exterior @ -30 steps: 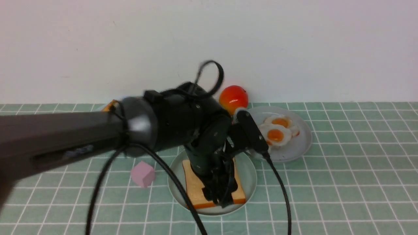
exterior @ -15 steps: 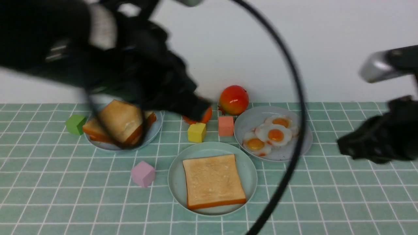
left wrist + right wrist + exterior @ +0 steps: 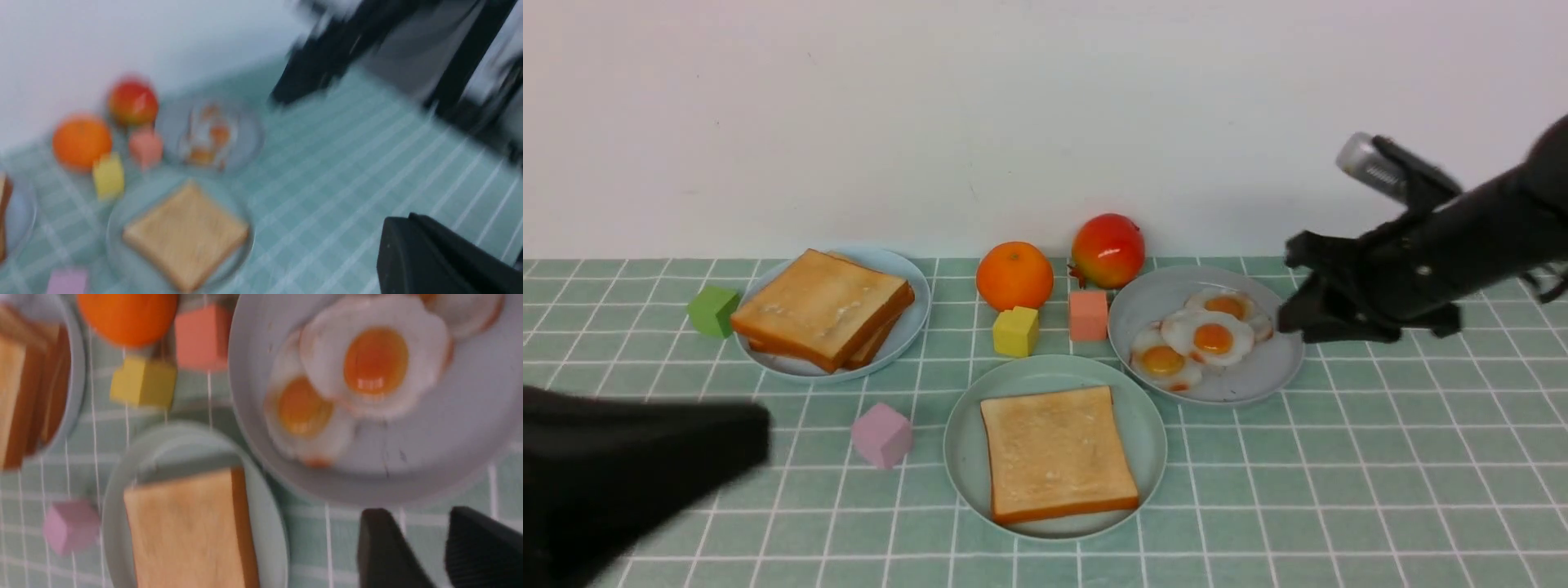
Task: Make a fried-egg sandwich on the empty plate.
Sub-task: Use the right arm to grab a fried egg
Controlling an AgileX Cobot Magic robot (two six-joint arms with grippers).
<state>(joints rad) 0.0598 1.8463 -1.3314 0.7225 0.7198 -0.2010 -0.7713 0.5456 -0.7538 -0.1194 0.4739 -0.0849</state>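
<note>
Closest to me, the left arm (image 3: pixel 629 474) is a dark blur low at the near-left corner. Of the left gripper (image 3: pixel 439 261) only one black piece shows, but it's closed. Just past it sits the mint plate (image 3: pixel 964 457), near centre, w/ one toast slice (image 3: pixel 1058 453) flat on it, i.e. bottom layer down, egg and top slice not yet on. The pink cube (image 3: pixel 880 434) lies just beside that plate's left rim, and a low sweep by the left arm could knock it onto the plate. Further back on the right, the grey plate (image 3: pixel 1262 371) holds three fried eggs (image 3: pixel 1213 336), the top one lapping the other two. The right gripper (image 3: pixel 427 549) hangs near that plate's right rim, jaws a modest gap apart, nothing in them. Main risk IMO: the eggs look glossy and thin, so the fingers may slip off an edge, or pinch two at once b/c they overlap. They could also scrape the plate and shove it toward the salmon cube (image 3: pixel 1088 314) and yellow cube (image 3: pixel 1015 331) just beside it. If one egg does lift, it prob. flops and could land off-centre on the toast. Farther back on the left, the toast stack (image 3: pixel 821 306) on the blue plate (image 3: pixel 915 322) is where the top slice would come from. Both arms reaching over the middle at once could collide. The orange (image 3: pixel 1014 275) and red fruit (image 3: pixel 1107 249) by the wall look out of the way.
</note>
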